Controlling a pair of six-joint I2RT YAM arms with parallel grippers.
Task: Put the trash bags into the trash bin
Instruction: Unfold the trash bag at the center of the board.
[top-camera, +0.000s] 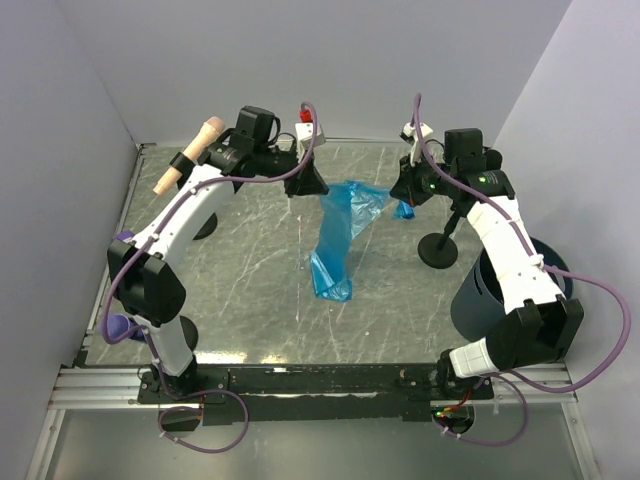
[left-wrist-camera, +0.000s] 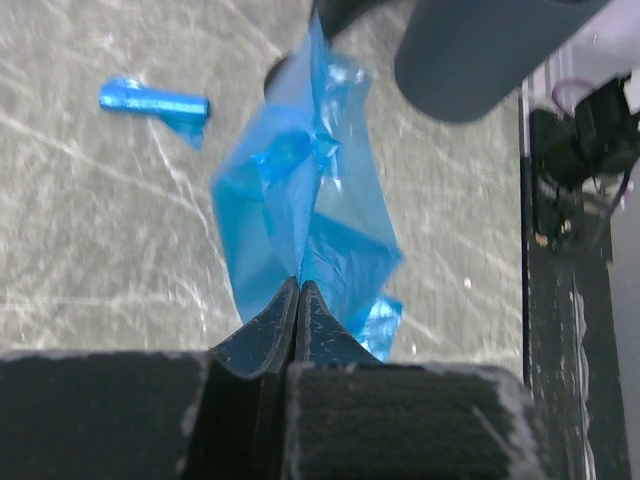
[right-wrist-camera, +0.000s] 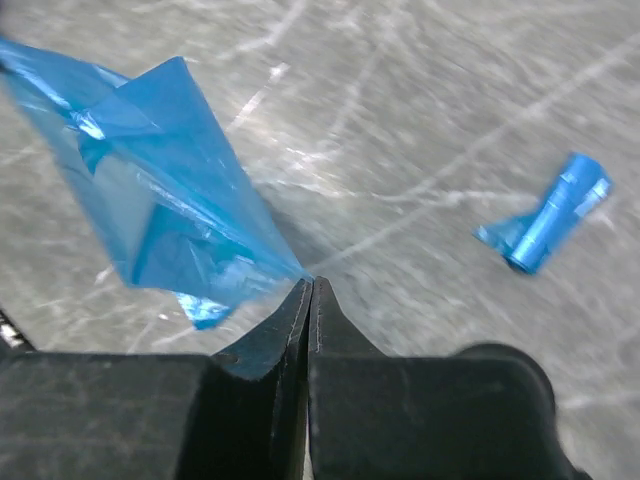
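Note:
A long translucent blue trash bag (top-camera: 340, 235) is lifted at its top over the middle of the table, and its lower end (top-camera: 330, 282) rests on the surface. My left gripper (top-camera: 310, 186) is shut on the bag's left upper edge; in the left wrist view the film (left-wrist-camera: 300, 200) runs into the pressed-together tips (left-wrist-camera: 299, 285). My right gripper (top-camera: 403, 192) is shut on a pulled-out corner (right-wrist-camera: 160, 200) at its tips (right-wrist-camera: 308, 282). A small blue roll (right-wrist-camera: 550, 215) lies loose on the table (left-wrist-camera: 155, 102). The dark trash bin (top-camera: 478, 295) stands at the right, partly behind my right arm.
A black round stand base (top-camera: 437, 250) sits between the right gripper and the bin. Another base (top-camera: 205, 226) lies under the left arm, with a tan foam microphone (top-camera: 188, 155) above it. A white mount is on each gripper. The front rail (left-wrist-camera: 560, 250) runs along the near edge.

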